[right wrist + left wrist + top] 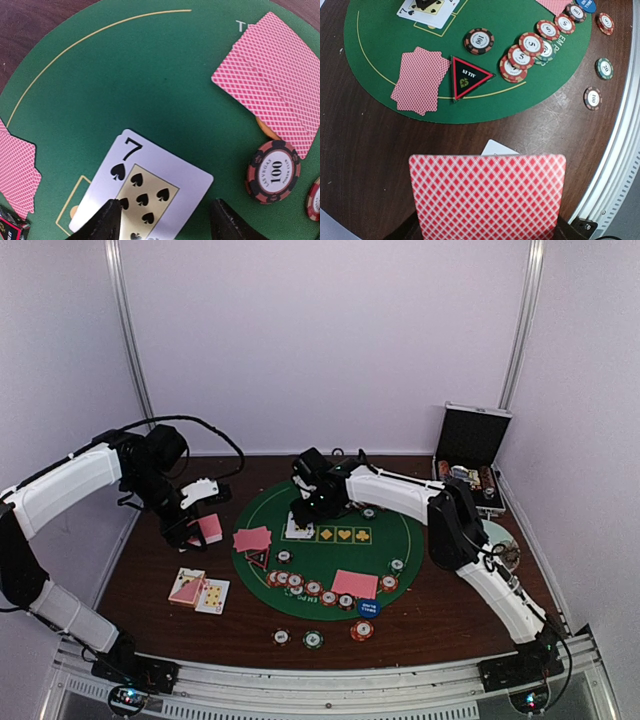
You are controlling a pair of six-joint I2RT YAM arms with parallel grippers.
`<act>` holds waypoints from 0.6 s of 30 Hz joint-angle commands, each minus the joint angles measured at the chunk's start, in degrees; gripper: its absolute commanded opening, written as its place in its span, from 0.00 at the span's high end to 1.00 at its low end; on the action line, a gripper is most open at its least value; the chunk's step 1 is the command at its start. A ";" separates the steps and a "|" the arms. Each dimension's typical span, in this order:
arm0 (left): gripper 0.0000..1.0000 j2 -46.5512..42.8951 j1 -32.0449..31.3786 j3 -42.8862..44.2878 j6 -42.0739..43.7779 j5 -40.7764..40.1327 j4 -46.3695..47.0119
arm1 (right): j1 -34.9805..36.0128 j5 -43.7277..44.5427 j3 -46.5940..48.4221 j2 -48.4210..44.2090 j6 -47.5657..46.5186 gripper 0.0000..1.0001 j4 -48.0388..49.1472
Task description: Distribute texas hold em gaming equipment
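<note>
Left gripper (195, 528) is clamped on red-backed cards (487, 195) above open wood, left of the green mat (392, 535). Right gripper (167, 220) is spread wide, fingers either side of the seven of spades (145, 185) left of mat centre. Two face-down piles (252, 538) lie on the mat, three chips (313, 640) lie off its near edge, and one blue disc (367, 607) sits at its rim.

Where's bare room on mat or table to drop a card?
Free: green mat centre between suit squares and chip row; bare table right of three loose chips. Crowded: mat's near edge. Left gripper holds a red-backed card.
</note>
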 commanded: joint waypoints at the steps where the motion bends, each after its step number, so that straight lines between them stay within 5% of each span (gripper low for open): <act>1: 1.00 -0.13 -0.25 1.49 -0.12 -0.12 1.14 | 0.67 2.14 0.98 0.67 -0.18 0.37 0.25; 18: 1.00 -0.81 -0.25 1.05 0.11 -0.43 1.13 | 0.59 6.20 -18.12 -8.30 0.06 0.45 3.53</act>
